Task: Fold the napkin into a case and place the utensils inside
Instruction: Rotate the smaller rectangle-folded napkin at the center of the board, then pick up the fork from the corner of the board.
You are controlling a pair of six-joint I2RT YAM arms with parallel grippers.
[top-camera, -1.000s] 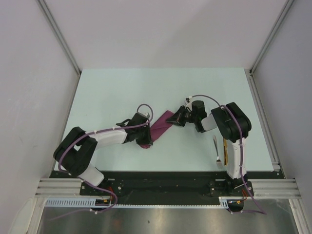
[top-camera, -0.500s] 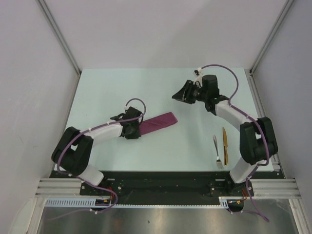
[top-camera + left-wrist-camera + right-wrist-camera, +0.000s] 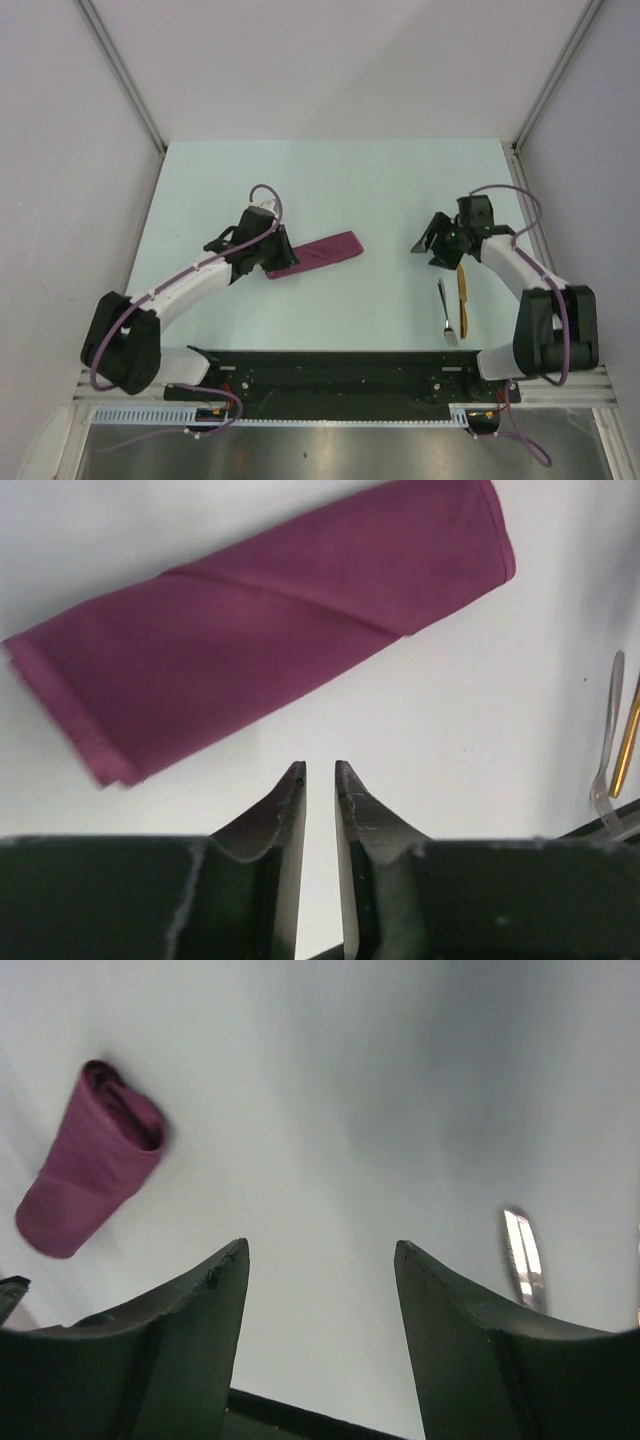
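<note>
The table [image 3: 330,180] now shows both arms withdrawn from the cloth, the right one swung over to the cutlery; folding looks finished and loading comes next. The case [image 3: 318,253] lies mid-table, a flat, slanted plum oblong with its right end gaping. The left tool [image 3: 320,772], narrowly parted and empty, sits just beside its left end. The right tool [image 3: 320,1248] is released wide, near the silver fork [image 3: 446,312] and golden piece [image 3: 462,298].

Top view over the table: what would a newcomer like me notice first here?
The plum-magenta case, folded into a narrow strip, lies mid-table with the left gripper by its left end. To the right, a silver utensil and a golden utensil lie side by side, the open right gripper just beyond them.
</note>
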